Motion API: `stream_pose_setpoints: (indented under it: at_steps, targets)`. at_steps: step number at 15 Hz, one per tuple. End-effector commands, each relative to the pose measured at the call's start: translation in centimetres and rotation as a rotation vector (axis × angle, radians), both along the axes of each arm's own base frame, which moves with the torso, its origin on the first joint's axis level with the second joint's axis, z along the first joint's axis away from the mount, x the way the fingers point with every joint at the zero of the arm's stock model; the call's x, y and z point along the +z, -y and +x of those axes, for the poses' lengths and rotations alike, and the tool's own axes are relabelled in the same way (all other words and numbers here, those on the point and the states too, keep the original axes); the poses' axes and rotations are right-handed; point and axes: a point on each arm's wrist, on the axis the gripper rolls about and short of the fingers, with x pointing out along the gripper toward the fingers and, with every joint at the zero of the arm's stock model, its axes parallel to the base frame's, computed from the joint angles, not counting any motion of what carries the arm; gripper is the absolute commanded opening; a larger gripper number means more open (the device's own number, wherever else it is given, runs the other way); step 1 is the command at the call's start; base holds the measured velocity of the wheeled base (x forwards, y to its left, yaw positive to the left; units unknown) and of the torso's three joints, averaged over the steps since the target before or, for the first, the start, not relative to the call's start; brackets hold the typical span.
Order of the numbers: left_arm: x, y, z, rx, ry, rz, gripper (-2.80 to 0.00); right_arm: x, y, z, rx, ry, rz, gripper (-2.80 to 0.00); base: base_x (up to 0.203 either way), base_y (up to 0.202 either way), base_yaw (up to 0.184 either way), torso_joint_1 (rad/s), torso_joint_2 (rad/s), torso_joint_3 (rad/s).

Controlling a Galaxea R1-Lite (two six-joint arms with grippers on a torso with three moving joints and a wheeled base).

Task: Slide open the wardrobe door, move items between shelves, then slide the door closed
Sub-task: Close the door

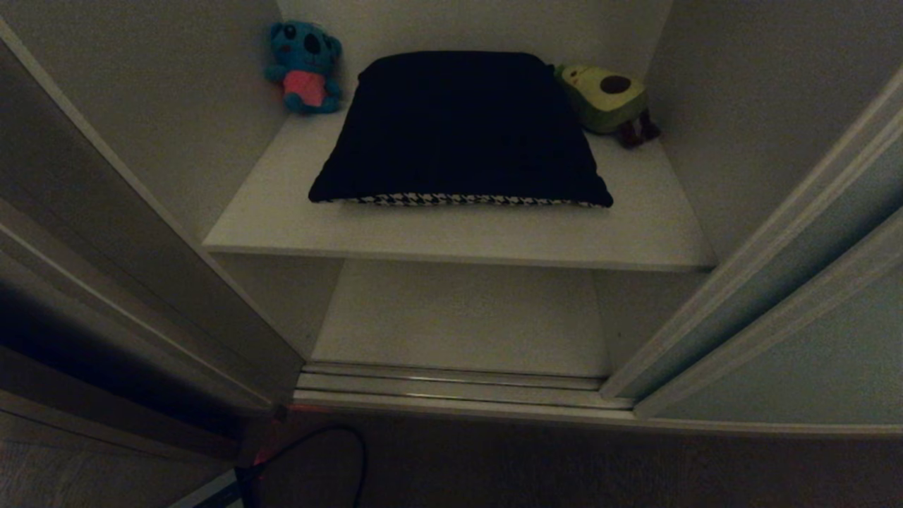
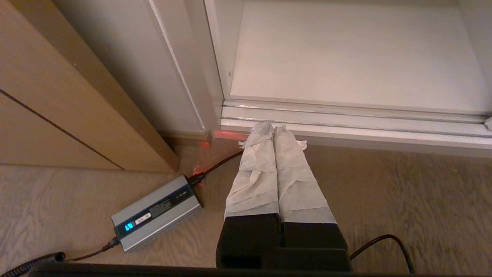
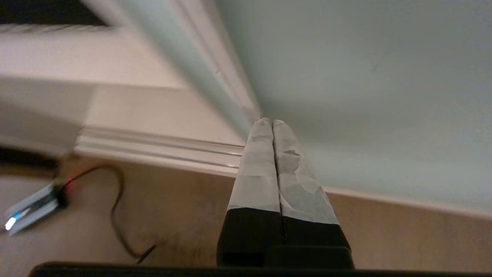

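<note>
Pale grey-green sliding wardrobe door point(image 3: 376, 84) stands open; right gripper point(image 3: 272, 122), pressed together and empty beside its edge, could slip off when pushing.

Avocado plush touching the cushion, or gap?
Touching. Head view: the avocado plush sits tight against the cushion at its rear right corner on the upper shelf, with no strip of shelf visible between them.
</note>
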Motion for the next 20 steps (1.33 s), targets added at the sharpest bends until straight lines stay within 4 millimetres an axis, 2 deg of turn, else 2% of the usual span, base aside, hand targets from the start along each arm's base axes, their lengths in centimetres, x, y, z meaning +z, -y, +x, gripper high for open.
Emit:
stream_pose_setpoints:
  at_steps: [1,5,9,11,15,17,20]
  targets:
    - [0.0,0.0,0.0,0.000,0.000,0.000,-2.80,0.0,-1.2,-0.5,0.068,0.013,-0.011,-2.80,0.000,0.000,0.000,0.000,0.00,0.000]
    - [0.0,0.0,0.0,0.001,0.000,0.000,-2.80,-1.3,-3.3,0.2,0.232,-0.015,-0.047,-2.80,0.000,0.000,0.000,0.000,0.00,0.000]
    - [0.0,0.0,0.0,0.000,0.000,0.000,-2.80,-0.9,-5.3,1.3,0.348,0.007,-0.106,-2.80,0.000,0.000,0.000,0.000,0.00,0.000]
    - [0.0,0.0,0.0,0.000,0.000,0.000,-2.80,-0.4,-6.1,0.1,0.372,0.054,-0.156,-2.80,0.000,0.000,0.000,0.000,0.00,0.000]
    - [0.0,0.0,0.0,0.000,0.000,0.001,-2.80,0.6,-6.8,-5.0,0.427,0.183,-0.186,-2.80,0.000,0.000,0.000,0.000,0.00,0.000]
    - [0.0,0.0,0.0,0.001,0.000,0.001,-2.80,0.7,-6.9,-5.2,0.427,0.184,-0.182,-2.80,0.000,0.000,0.000,0.000,0.00,0.000]
    - [0.0,0.0,0.0,0.000,0.000,0.001,-2.80,0.7,-7.3,-4.3,0.399,0.162,-0.185,-2.80,0.000,0.000,0.000,0.000,0.00,0.000]
